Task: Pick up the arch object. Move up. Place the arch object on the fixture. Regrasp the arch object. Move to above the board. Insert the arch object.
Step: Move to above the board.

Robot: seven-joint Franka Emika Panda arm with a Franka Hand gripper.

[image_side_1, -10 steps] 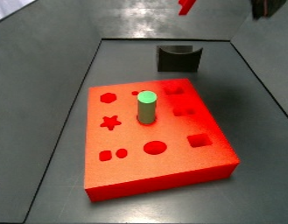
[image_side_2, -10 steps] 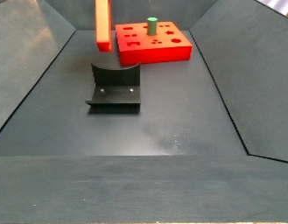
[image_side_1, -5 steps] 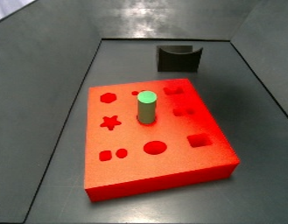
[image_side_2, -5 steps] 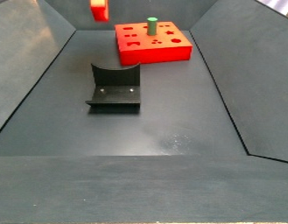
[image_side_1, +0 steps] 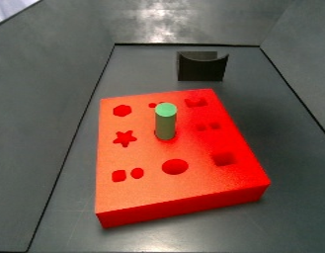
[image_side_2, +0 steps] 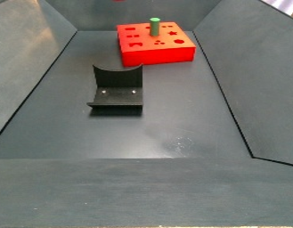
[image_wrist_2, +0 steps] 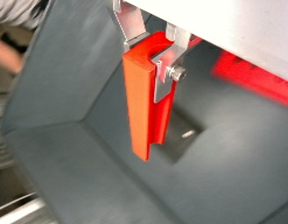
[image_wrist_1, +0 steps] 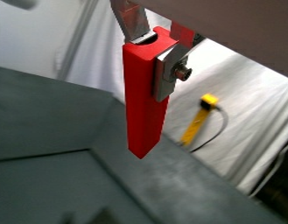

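The arch object [image_wrist_1: 146,105] is a long bright red block, and it hangs lengthwise below my gripper [image_wrist_1: 152,48], which is shut on its upper end. Both wrist views show this: the silver fingers [image_wrist_2: 170,66] press on opposite faces of the arch object [image_wrist_2: 144,105]. The gripper is out of both side views, but the block's tip still shows at the top edge of one. The fixture [image_side_1: 202,65] stands alone on the dark floor, also seen in a side view [image_side_2: 117,86]. The board [image_side_1: 138,173], a thick red slab with shaped holes, lies flat beyond the fixture [image_side_2: 173,55]. An edge of the board [image_wrist_2: 257,74] shows behind the held block.
A green cylinder peg [image_side_1: 165,121] stands upright in a hole of the board, also seen in a side view [image_side_2: 152,24]. Sloping dark grey walls enclose the floor. A yellow-handled tool [image_wrist_1: 199,118] lies outside the bin against white cloth.
The gripper has carried the arch object straight up: a second ago it hung over the fixture, half a second ago only its tip showed, and now just a sliver of it shows at the top edge of one side view.
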